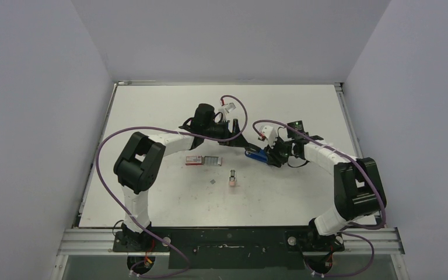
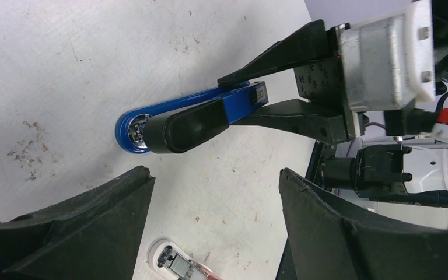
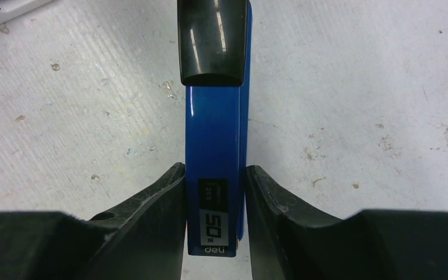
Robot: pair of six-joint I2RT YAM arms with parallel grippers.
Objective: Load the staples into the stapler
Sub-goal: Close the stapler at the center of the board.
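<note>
The right gripper (image 3: 214, 181) is clamped narrowly on the tail of the stapler (image 3: 213, 140), just right of centre in the overhead view. The left gripper (image 2: 216, 175) stands wide and holds nothing, near the stapler's black end. Risk: we judge that this tail-end grip may let the stapler pivot or slip when its top is pulled open. The staple box (image 1: 193, 160) lies left of centre, with grey strips (image 1: 212, 160) at its right end; whether they sit inside it we cannot tell.

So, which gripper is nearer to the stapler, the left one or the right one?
Right. The right gripper is closed on the stapler near its labelled end. The left gripper is open, a little short of the black-capped end, not touching it.
</note>
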